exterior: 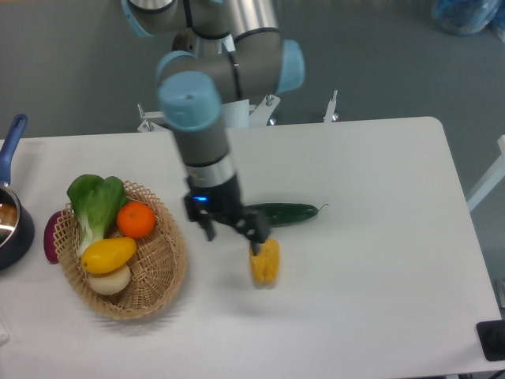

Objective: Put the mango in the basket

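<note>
Gripper [233,227] hung with its dark fingers spread and nothing between them, well right of the basket and just above the table's middle. And the mango [108,254] sat inside the basket [162,264], lying on its side toward the front-left of the bowl, glossy and yellow. It rested against a pale round vegetable [110,279] just in front of it, with an orange [136,220] behind and a leafy green [94,207] draped over the back rim. A purple vegetable [51,236] lay just outside the basket's left wall, partly hidden by it. Further left, a blue-handled pot [11,213] was cut off by the frame edge.

Right of the basket, open white table [379,237] stretched to the far edge. A yellow-orange pepper [266,264] lay directly under and right of the fingers, its top end covered by one fingertip's silhouette; whether they touched could not be told. A cucumber [288,213] lay just behind it, its left end hidden behind the wrist.

The arm came down from the top, bent at a blue-capped elbow, wrist pointing steeply down at the table.
</note>
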Controlling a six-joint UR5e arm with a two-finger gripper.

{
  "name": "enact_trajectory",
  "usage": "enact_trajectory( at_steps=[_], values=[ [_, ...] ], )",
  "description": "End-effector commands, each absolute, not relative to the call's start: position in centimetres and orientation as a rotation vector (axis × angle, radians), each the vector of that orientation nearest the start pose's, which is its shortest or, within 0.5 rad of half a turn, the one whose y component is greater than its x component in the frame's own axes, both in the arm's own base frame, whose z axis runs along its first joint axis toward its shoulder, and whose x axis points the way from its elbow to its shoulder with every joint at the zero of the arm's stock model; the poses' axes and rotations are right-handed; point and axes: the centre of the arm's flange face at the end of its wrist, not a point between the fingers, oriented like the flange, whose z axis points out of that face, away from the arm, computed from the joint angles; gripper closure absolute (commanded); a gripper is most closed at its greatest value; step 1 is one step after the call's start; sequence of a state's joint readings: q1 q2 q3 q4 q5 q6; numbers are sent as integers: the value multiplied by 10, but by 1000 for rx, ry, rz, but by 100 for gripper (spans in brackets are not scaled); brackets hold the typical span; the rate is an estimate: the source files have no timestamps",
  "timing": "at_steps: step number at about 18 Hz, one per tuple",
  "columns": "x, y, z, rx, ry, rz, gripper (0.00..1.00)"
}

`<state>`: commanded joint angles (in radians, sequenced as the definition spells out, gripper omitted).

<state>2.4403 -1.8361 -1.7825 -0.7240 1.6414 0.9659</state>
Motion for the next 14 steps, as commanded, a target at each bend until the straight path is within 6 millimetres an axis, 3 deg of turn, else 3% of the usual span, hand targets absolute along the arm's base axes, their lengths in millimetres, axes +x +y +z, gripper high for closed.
enact_trajectory(
  at_steps=[6, 10, 14],
  values=[
    [-467, 426, 316, -2972, 220, 486, 0],
    [-487, 409, 310, -3002, 198, 453, 0],
    [-507, 393, 322, -3019, 156, 399, 0]
  ],
)
